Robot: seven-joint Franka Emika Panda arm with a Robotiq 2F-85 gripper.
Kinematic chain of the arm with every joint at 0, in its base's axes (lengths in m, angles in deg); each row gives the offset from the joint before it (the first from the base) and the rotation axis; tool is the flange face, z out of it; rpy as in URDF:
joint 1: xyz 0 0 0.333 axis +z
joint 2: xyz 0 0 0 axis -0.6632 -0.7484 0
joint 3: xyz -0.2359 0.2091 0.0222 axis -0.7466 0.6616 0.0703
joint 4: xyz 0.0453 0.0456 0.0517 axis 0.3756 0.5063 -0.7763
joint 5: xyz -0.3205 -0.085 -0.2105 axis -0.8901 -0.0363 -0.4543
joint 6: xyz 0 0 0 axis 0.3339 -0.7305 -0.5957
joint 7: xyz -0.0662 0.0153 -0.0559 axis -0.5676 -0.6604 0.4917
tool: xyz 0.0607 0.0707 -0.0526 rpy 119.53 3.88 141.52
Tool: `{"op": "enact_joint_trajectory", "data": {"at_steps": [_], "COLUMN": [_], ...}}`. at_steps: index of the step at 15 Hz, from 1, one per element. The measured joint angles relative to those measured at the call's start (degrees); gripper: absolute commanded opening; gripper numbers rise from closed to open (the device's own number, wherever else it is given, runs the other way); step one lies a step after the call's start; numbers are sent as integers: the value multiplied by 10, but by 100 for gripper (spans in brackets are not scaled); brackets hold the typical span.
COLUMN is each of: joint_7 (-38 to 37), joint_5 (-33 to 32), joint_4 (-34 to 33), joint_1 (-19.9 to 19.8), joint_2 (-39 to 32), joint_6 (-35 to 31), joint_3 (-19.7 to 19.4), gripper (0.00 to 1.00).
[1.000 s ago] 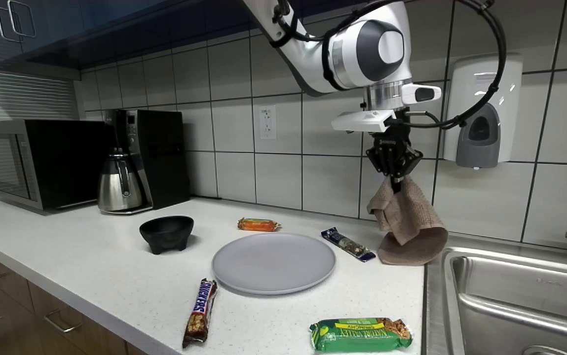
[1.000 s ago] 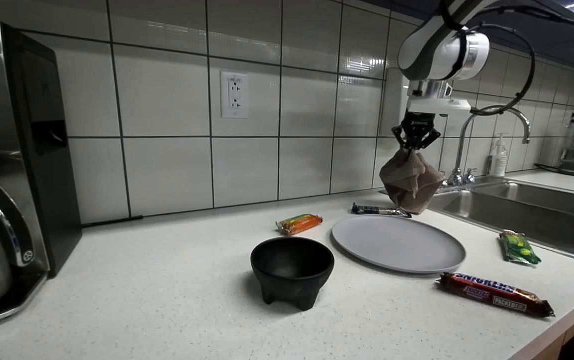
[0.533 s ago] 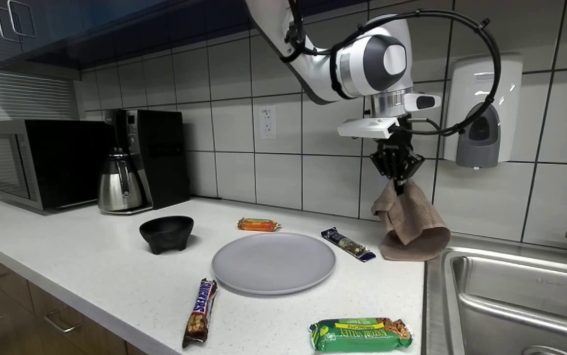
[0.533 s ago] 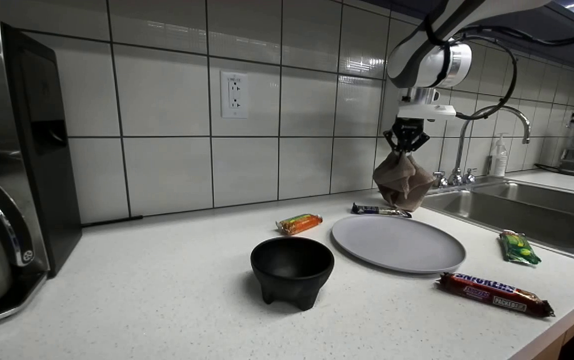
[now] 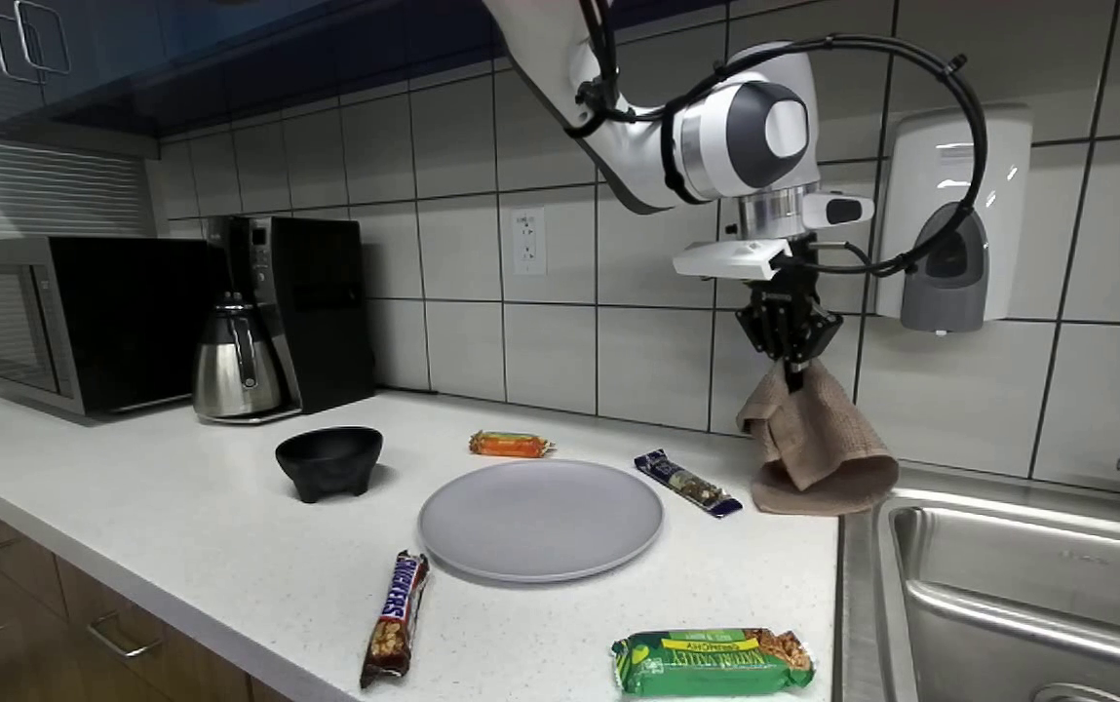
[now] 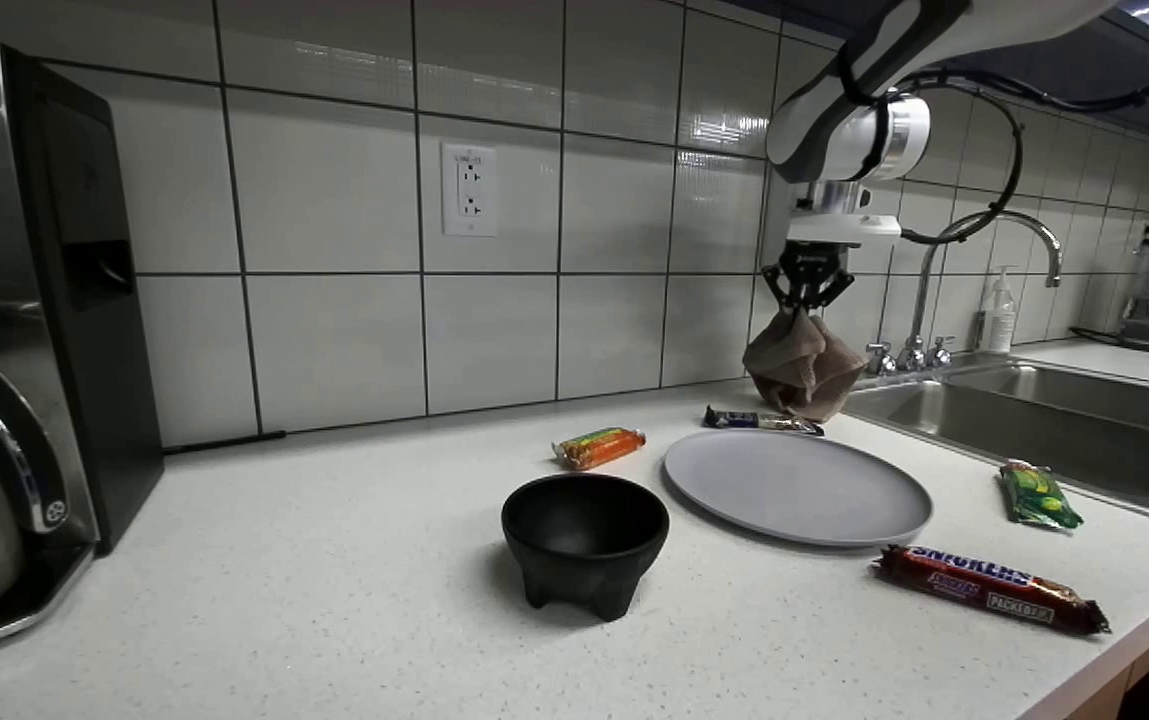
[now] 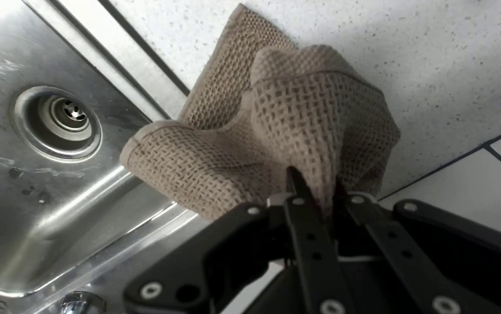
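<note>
A brown waffle-weave cloth (image 5: 818,448) hangs in folds from my gripper (image 5: 793,375), which is shut on its bunched upper part. In the wrist view the cloth (image 7: 215,161) rises into a narrow fold between the two fingertips, and the gripper (image 7: 318,183) pinches it there. The hanging cloth (image 6: 804,370) is close above the counter, beside the sink's edge; whether its lower rim touches the counter I cannot tell. A dark-blue wrapped bar (image 5: 688,483) lies just beside it, and a grey plate (image 5: 540,522) sits further off.
A steel sink (image 5: 896,595) borders the counter, with its drain (image 7: 58,124) in the wrist view. On the counter are a black bowl (image 6: 584,545), an orange packet (image 6: 599,448), a Snickers bar (image 5: 394,619) and a green packet (image 5: 715,663). A tiled wall and soap dispenser (image 5: 954,224) stand behind.
The arm has come down slightly with the cloth and shifted a little, rightward in an exterior view and leftward in the opposite one. The cloth stays in the grip; the counter items are unmoved.
</note>
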Motion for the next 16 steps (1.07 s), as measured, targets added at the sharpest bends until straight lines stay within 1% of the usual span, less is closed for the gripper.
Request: {"op": "enact_joint_trajectory", "data": {"at_steps": [4, 6, 7, 8, 9, 13, 16], "joint_7": [-3, -3, -3, -3, -3, -1, 3], "joint_5": [0, 0, 0, 0, 0, 0, 0], "joint_4": [-9, -10, -10, -10, -10, -6, 10], "joint_1": [0, 0, 0, 0, 0, 2, 3], "joint_2": [-4, -4, -4, -4, -4, -2, 7], "joint_6": [5, 5, 5, 5, 5, 5, 5], "joint_3": [0, 0, 0, 1, 2, 9, 17], "gripper": [74, 91, 97, 100, 100, 100, 100]}}
